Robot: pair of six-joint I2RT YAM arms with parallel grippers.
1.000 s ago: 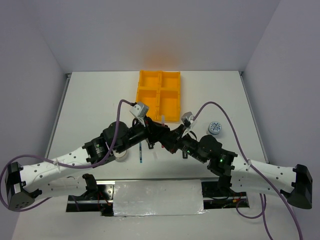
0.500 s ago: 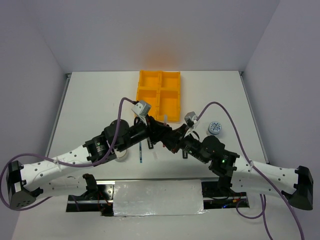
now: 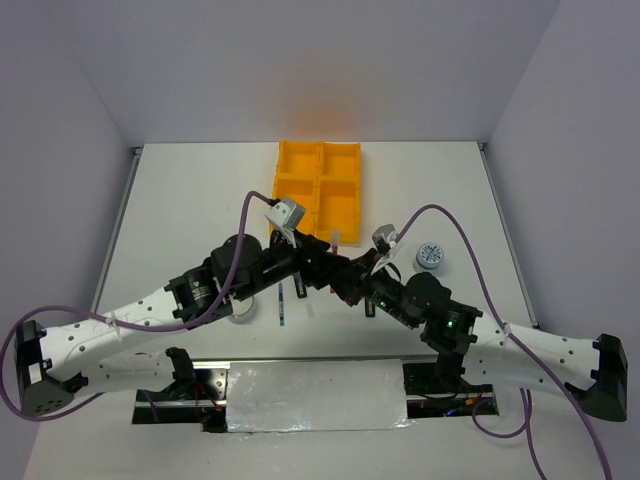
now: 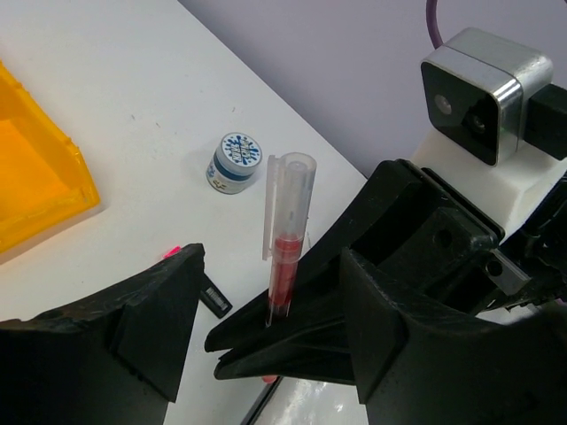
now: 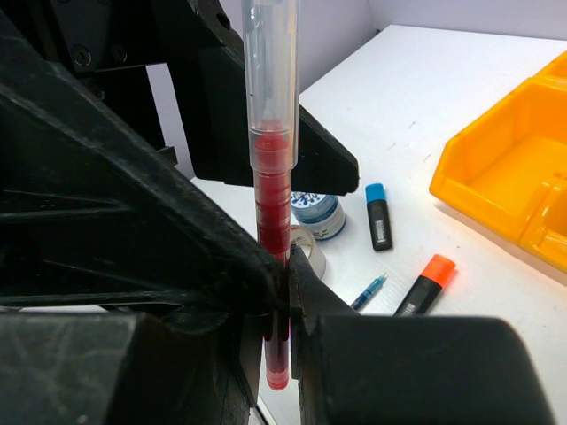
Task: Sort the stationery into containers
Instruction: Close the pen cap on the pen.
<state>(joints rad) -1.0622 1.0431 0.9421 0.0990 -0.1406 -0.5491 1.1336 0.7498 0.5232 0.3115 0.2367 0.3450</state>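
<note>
A dark red pen (image 5: 273,204) stands upright, pinched low on its barrel by my right gripper (image 5: 288,283), which is shut on it. My left gripper (image 4: 270,270) is open, its two fingers standing wide on either side of the right gripper's fingers and the pen (image 4: 288,230), touching neither. In the top view both grippers meet just in front of the yellow-orange tray (image 3: 318,190), with the pen (image 3: 335,240) sticking up between them. On the table lie a blue highlighter (image 5: 377,217), an orange highlighter (image 5: 425,285), a teal pen (image 5: 368,290), a blue-white roll (image 5: 317,212) and a tape ring (image 5: 306,252).
Another blue-white roll (image 3: 430,256) sits to the right of the arms. A pink-capped highlighter (image 4: 208,297) lies on the table under the right gripper. The teal pen (image 3: 282,305) lies near the front edge. White walls close in the table on three sides.
My left gripper has opened and let go of the dark red pen. The right gripper stays shut on it. The right arm has shifted slightly.
</note>
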